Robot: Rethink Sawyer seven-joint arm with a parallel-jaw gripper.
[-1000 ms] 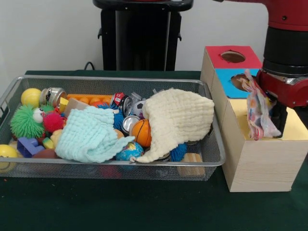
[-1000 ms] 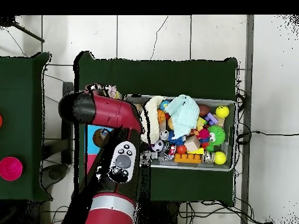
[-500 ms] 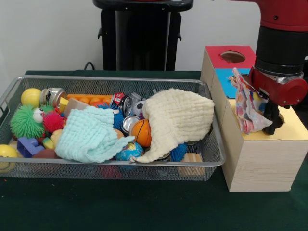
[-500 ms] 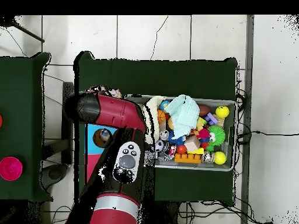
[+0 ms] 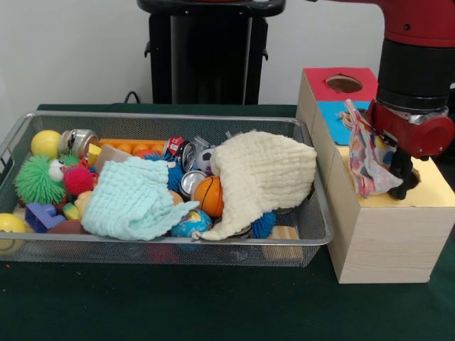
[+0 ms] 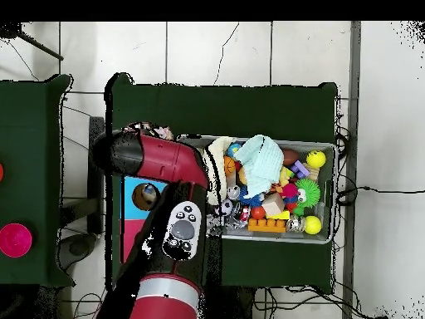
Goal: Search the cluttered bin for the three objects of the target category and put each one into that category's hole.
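One cloth point(image 5: 367, 153): bright and patterned, hanging by the claw over the yellow part of the box top, its low end just above or on that part, can't tell which.
Claw point(image 5: 399, 170): black, low over the yellow part, clenched on the cloth.
Arm point(image 6: 153, 158): red and black, reaching over the box.
Box point(image 5: 377, 238): pale wood, just beside the bin; red part farthest back with a round hole point(image 5: 344, 84), then blue, then yellow.
Bin point(image 5: 167, 250): wire mesh, on the dark green surface point(image 5: 213, 305), full of toys.
Inside the bin: big cream cloth point(image 5: 263, 177), mint cloth point(image 5: 131, 201), small orange ball point(image 5: 209, 195), green spiky ball point(image 5: 35, 180), yellow ball point(image 5: 45, 143).
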